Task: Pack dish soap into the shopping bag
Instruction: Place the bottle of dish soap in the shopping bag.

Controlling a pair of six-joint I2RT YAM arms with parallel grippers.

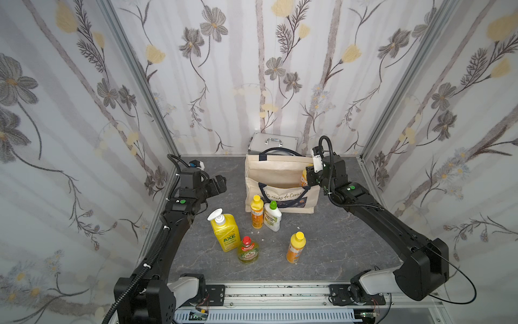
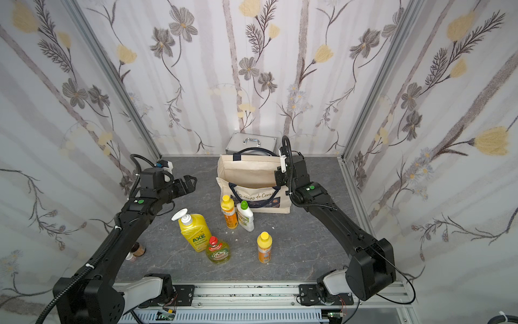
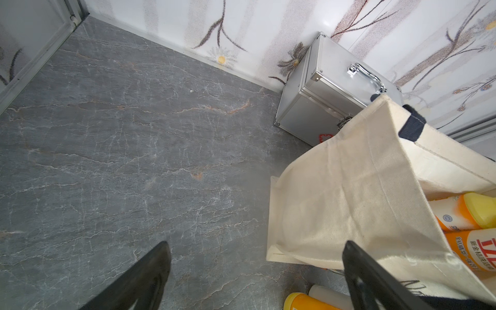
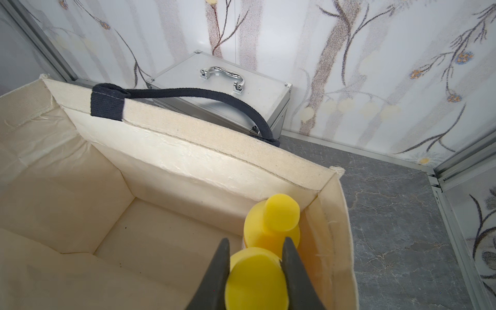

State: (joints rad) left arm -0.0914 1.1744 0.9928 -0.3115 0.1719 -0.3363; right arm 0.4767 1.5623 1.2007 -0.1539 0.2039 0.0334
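The cream shopping bag (image 1: 280, 168) (image 4: 188, 150) stands open at the back middle. My right gripper (image 4: 256, 257) (image 1: 308, 175) is inside its right end, shut on the yellow cap of an orange dish soap bottle (image 4: 255, 281). A second orange bottle (image 4: 276, 222) stands in the bag's corner beside it. On the table in front are an orange bottle (image 1: 257, 214), a white green-capped one (image 1: 272, 216), the yellow AXE pump bottle (image 1: 225, 234), the small Fairy (image 1: 247, 251) and another orange bottle (image 1: 295, 246). My left gripper (image 3: 256, 244) (image 1: 221, 182) hangs open, left of the bag, holding nothing.
A silver metal case (image 1: 273, 141) (image 3: 330, 88) stands against the back wall right behind the bag. Two small brown bottles (image 2: 137, 249) sit at the table's left edge under my left arm. Flowered walls close in three sides.
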